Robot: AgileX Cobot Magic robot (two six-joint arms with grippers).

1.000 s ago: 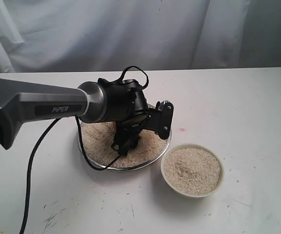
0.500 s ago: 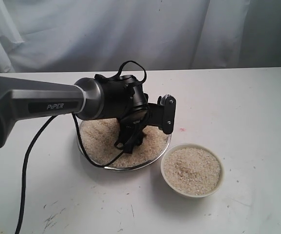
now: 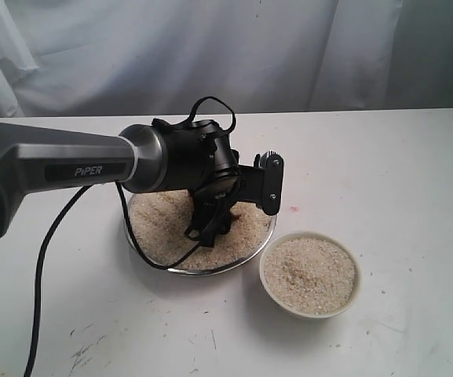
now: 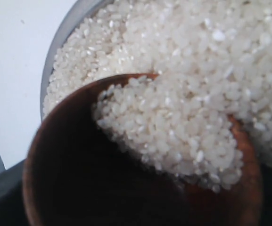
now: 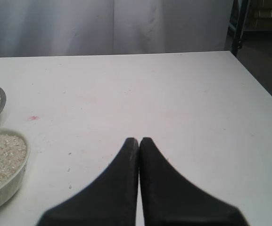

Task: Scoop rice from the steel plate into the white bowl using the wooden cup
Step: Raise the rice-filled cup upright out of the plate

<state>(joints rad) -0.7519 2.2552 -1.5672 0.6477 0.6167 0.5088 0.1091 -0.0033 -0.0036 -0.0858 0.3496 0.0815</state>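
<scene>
The steel plate (image 3: pixel 142 245) lies mid-table, heaped with rice (image 3: pixel 159 221). My left gripper (image 3: pixel 209 225) dips into that rice, shut on the wooden cup (image 4: pixel 65 179). The cup is tilted with its reddish-brown rim pushed into the heap. Grains (image 4: pixel 173 127) fill the far part of its dark inside. In the exterior view the wrist hides nearly all of the cup. The white bowl (image 3: pixel 312 313) stands just right of the plate, holding rice close to its rim. My right gripper (image 5: pixel 139 140) hovers shut and empty over bare table, right of the bowl (image 5: pixel 19 172).
A black cable (image 3: pixel 49 259) loops from the left wrist down across the table's left side. A white curtain (image 3: pixel 226 47) hangs behind the table. The table's right edge (image 5: pixel 256 80) drops off beside a dark frame. A small red speck (image 3: pixel 294 209) marks the tabletop.
The left wrist shifted slightly left and up over the plate a second ago, then held still. Bowl, plate and right gripper have not moved.
</scene>
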